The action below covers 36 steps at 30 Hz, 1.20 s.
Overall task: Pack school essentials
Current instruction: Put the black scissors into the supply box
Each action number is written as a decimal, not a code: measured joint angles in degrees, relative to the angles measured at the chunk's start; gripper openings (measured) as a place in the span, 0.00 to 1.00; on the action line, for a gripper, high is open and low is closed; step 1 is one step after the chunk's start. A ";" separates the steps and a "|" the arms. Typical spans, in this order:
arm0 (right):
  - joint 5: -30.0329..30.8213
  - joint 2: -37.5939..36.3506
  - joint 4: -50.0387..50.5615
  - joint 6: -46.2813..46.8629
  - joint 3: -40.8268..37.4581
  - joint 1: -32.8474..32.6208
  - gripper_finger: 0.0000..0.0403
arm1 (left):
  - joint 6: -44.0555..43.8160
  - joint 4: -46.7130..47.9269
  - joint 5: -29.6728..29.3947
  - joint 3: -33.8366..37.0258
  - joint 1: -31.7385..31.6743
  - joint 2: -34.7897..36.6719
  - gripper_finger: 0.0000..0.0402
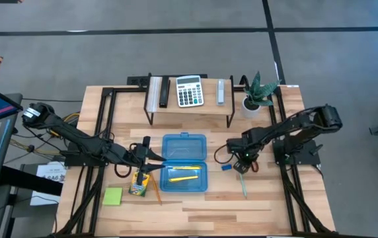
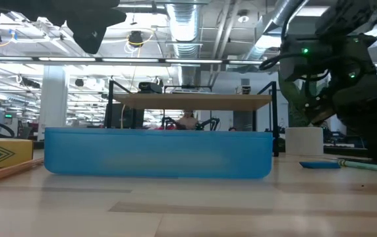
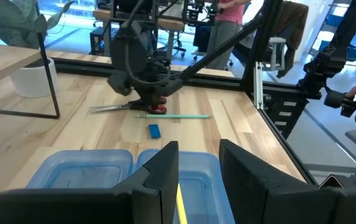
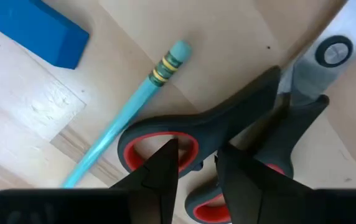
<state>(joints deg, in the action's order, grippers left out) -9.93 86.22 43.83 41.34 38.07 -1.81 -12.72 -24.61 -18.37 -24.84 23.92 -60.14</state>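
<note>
The red-handled scissors [image 3: 112, 107] lie flat on the table to the right of the open blue case [image 1: 184, 162]. My right gripper [image 4: 196, 165] points down over their handles, open a little. One fingertip [image 4: 165, 152] stands over a red-lined loop, the other [image 4: 231, 158] beyond its black rim. A teal pencil [image 4: 125, 115] and a blue eraser [image 4: 38, 28] lie close by. Two yellow writing tools lie in the case. My left gripper [image 3: 200, 165] hangs open above the case's left edge, nothing between its fingers. My right gripper comes at the scissors' handle end [image 4: 196, 134] from above, its fingers on either side of one loop's rim. I cannot tell whether the fingertips touch the handle.
A crayon box [image 1: 138, 184], an orange pencil [image 1: 156, 192] and a lime sticky-note pad [image 1: 113, 196] lie left of the case near the front. At the back, a raised shelf [image 1: 189, 106] carries a calculator [image 1: 189, 91]; a potted plant [image 1: 258, 92] stands beside it.
</note>
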 joint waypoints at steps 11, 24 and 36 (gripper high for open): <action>4.23 2.00 0.72 -0.07 0.32 -2.40 0.23 | -0.03 0.32 -0.07 0.00 0.00 0.00 0.25; 7.16 0.57 0.96 0.16 0.19 -2.18 0.05 | -0.05 0.32 -1.11 0.00 0.00 0.00 0.25; 13.36 0.85 8.39 -2.20 6.43 -2.78 0.02 | -0.05 0.34 -1.14 0.00 0.00 0.00 0.25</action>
<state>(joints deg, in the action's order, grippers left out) 3.43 87.07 52.22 39.14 44.50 -4.59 -12.77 -24.27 -19.51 -24.84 23.92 -60.14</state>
